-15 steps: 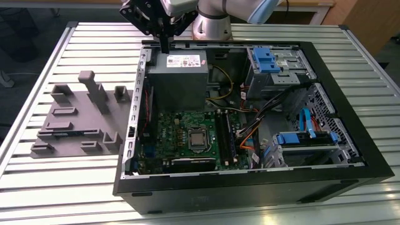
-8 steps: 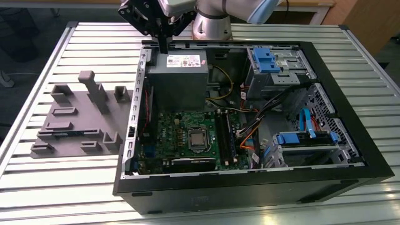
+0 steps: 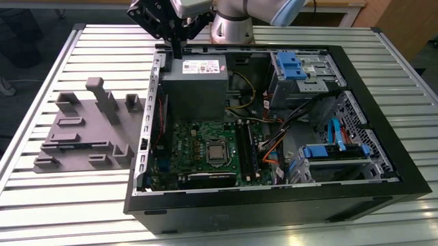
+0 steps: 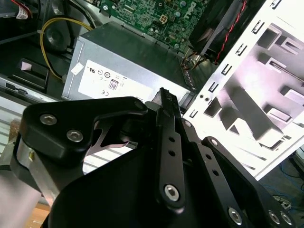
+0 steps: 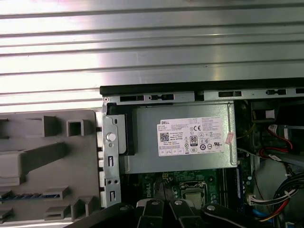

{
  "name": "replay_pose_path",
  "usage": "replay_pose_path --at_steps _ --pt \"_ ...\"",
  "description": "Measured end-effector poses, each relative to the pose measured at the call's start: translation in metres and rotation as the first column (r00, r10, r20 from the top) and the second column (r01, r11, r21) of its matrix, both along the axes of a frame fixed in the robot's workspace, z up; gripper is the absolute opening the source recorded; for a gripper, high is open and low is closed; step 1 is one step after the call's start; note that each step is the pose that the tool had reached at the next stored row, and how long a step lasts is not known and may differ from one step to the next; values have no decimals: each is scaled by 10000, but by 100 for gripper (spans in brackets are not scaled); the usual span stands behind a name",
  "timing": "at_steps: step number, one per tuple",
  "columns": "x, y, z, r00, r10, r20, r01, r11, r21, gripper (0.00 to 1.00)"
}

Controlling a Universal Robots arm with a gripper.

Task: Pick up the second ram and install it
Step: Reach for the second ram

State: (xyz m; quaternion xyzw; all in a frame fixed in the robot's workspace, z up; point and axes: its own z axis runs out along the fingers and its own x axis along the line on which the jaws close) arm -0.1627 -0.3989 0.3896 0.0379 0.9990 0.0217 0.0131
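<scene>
Upper centre of the exterior view, the gripper [image 3: 178, 55] hangs above the power supply [image 3: 194, 84], fingers seemingly pressed together, empty. The second ram [image 3: 68, 145] lies in the fixture plate [image 3: 89, 132], left; gripping it wants fingers squared across its thin faces.

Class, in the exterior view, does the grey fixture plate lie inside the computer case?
No, the fixture plate rests on the table outside the case.

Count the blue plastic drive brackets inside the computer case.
2 blue drive brackets: one on the far drive bay, toward the exterior view's right; the other on the nearer bay. Cables may hide more.
</scene>
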Motion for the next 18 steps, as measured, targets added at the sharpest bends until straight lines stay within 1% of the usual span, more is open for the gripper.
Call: replay_pose_path --at_steps 18 --pt "-67 0 -12 10000 0 0 0 10000 0 11"
